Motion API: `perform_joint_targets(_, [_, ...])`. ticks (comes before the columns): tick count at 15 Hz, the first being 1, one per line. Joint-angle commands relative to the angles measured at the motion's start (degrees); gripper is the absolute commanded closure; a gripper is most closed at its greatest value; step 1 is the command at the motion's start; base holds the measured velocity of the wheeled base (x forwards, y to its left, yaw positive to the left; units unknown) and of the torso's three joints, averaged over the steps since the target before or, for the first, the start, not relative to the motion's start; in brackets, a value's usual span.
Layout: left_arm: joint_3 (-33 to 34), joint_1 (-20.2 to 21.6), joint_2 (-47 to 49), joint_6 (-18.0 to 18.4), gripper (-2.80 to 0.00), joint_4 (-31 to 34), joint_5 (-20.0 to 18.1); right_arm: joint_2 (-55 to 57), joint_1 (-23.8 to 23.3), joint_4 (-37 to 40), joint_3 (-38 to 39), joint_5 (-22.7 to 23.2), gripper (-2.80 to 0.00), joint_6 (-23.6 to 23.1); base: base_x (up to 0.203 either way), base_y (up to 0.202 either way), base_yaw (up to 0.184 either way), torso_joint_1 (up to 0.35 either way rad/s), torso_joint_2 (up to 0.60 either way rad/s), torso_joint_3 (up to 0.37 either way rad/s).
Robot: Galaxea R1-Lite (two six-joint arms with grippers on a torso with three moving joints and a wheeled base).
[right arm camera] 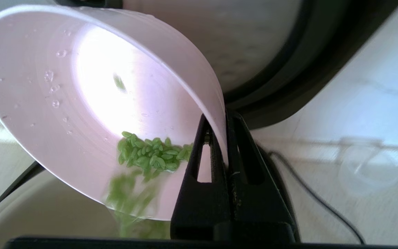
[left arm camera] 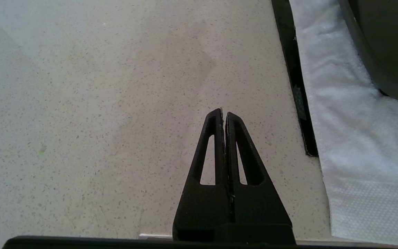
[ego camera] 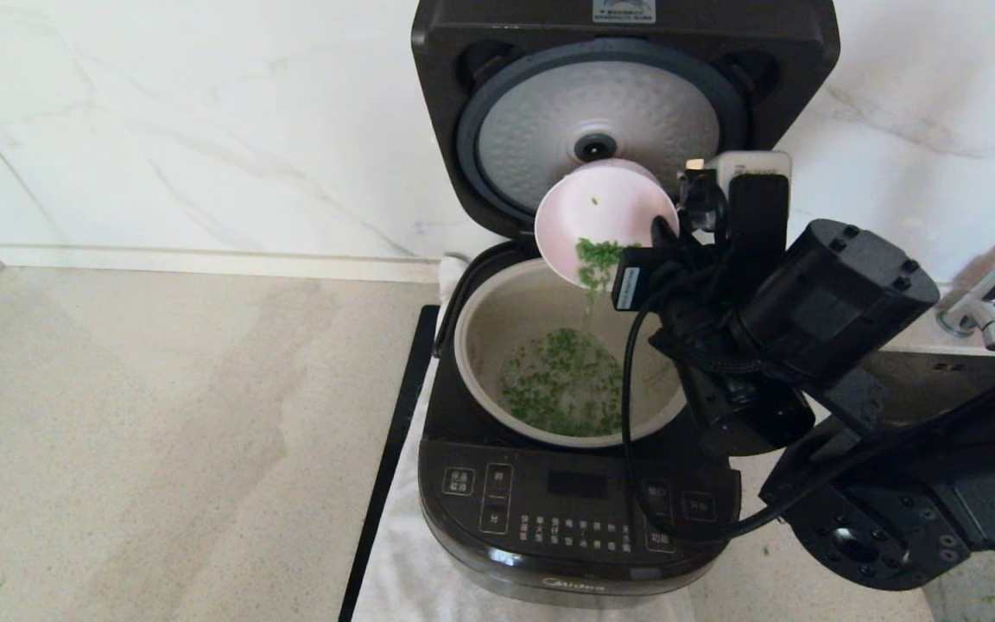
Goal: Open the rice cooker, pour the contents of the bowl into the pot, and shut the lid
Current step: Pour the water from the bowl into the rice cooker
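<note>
The black rice cooker (ego camera: 579,518) stands with its lid (ego camera: 597,121) swung up, the dimpled silver underside facing me. My right gripper (right arm camera: 219,119) is shut on the rim of the pink bowl (ego camera: 605,212), which is tipped steeply over the beige pot (ego camera: 484,320). Green bits (right arm camera: 149,154) cling near the bowl's lower lip and stream off it. More green bits (ego camera: 562,393) lie spread on the pot's floor. My left gripper (left arm camera: 224,112) hovers shut and empty over the bare counter, left of the cooker; it is out of the head view.
A white cloth (left arm camera: 354,138) and a black strip (ego camera: 389,458) lie under and beside the cooker. A clear plastic cup (right arm camera: 368,169) sits on the counter to the right. A faucet (ego camera: 994,302) stands at the far right. The marble wall rises behind.
</note>
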Motion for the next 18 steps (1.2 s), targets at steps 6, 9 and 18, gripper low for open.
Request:
perform_joint_targets(6, [0.01, 0.01, -0.06, 0.05, 0.0, 0.0, -0.01, 3.86, 0.52, -10.74, 2.19, 0.15, 0.0, -6.72, 0.0, 0.0, 0.0, 0.0, 0.0, 0.0])
perform_joint_targets(9, [0.01, 0.06, -0.06, 0.05, 0.0, 0.0, -0.01, 3.56, 1.96, -10.74, 2.05, 0.08, 0.0, -6.79, 0.0, 0.0, 0.0, 0.0, 0.0, 0.0])
perform_joint_targets(18, [0.01, 0.06, -0.06, -0.03, 0.0, 0.0, -0.01, 0.14, 3.42, -1.4, -0.53, -3.25, 0.0, -2.97, 0.0, 0.0, 0.0, 0.0, 0.0, 0.0])
